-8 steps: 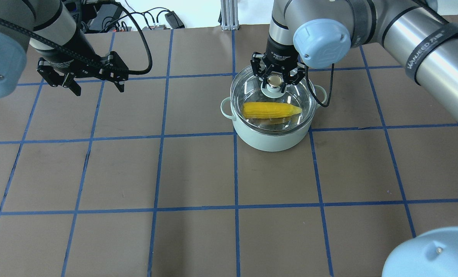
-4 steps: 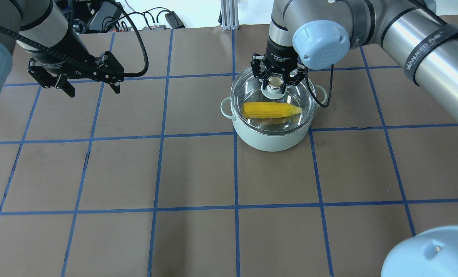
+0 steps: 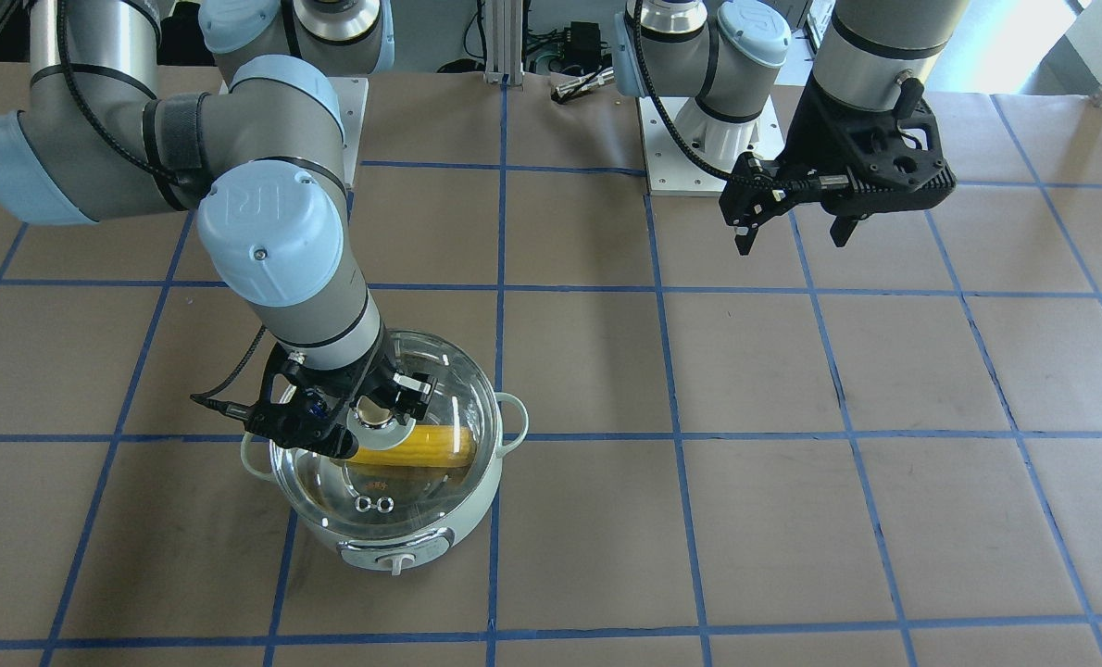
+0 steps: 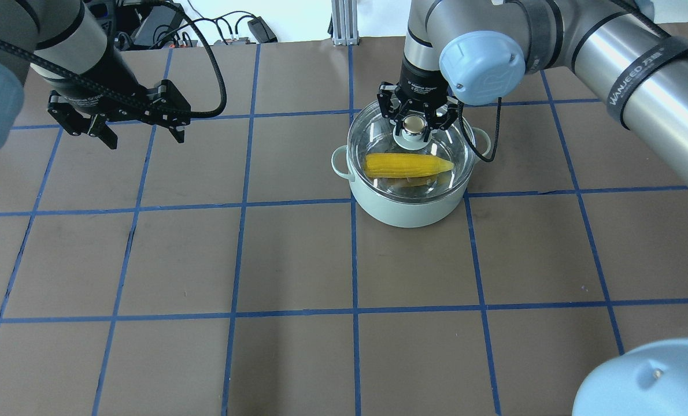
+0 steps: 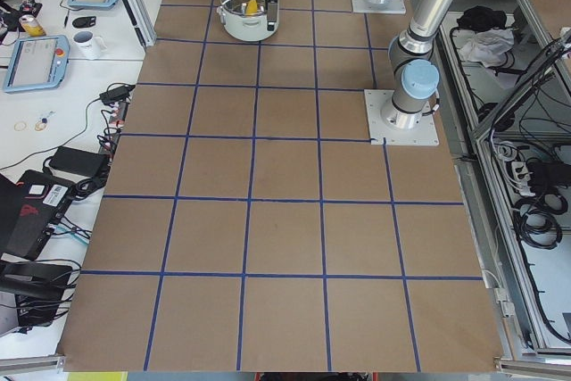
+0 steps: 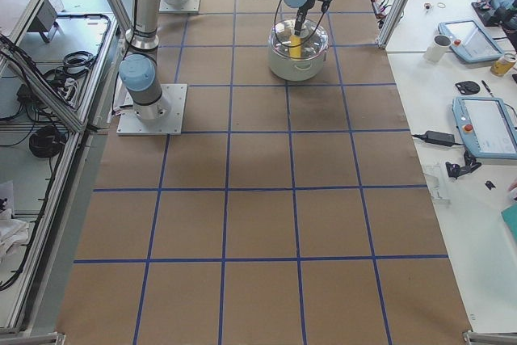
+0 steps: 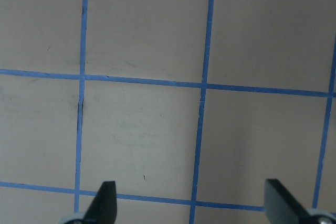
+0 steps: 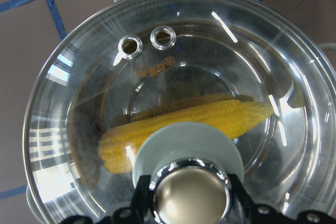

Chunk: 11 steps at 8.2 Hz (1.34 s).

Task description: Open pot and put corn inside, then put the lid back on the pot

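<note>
At the far left, the left gripper [image 4: 145,136] hangs above bare worktop [image 4: 298,260], spread wide and holding nothing, well apart from everything else. It poses little risk unless it swings right towards the pot. Right of centre stands the pot [image 4: 407,211], with the corn [image 4: 407,166] lying across its steel interior, pale tip to the right, under the lid [image 4: 439,147]. The glass appears to rest on the rim, though I cannot tell whether it is seated all the way round. Above it, the right gripper [image 4: 414,122] is pinched on the lid's knob, its pads tight against both sides in the wrist view. The task looks nearly done, so the likely trouble lies in letting go. If the arm rises before the pads part, the lid comes off again. If the lid sits slightly off-centre, releasing it could let it slip or tilt on the rim. A sideways pull while the knob is held could drag the light pot along the worktop.
</note>
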Available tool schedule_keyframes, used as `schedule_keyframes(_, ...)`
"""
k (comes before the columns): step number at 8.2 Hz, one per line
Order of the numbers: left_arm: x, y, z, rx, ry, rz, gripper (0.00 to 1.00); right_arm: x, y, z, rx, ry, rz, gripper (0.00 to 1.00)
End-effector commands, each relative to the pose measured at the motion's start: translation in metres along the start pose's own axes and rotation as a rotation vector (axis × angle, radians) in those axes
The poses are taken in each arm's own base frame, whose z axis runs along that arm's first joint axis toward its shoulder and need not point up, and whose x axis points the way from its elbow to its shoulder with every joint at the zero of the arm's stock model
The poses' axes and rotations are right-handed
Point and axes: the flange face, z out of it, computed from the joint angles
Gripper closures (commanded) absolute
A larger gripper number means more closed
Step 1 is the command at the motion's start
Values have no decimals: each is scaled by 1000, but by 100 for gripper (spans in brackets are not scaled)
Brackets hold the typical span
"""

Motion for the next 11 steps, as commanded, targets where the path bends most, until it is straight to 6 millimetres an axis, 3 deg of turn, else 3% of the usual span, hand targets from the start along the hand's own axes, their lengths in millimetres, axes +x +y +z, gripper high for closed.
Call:
schedule_keyframes(1,1,0,2,-4,4,15,0,2,1,-2,5,14,1,93)
schedule_keyframes(11,1,-8,13,-13,-6,19,0,2,2,2,-2,10,-1,92)
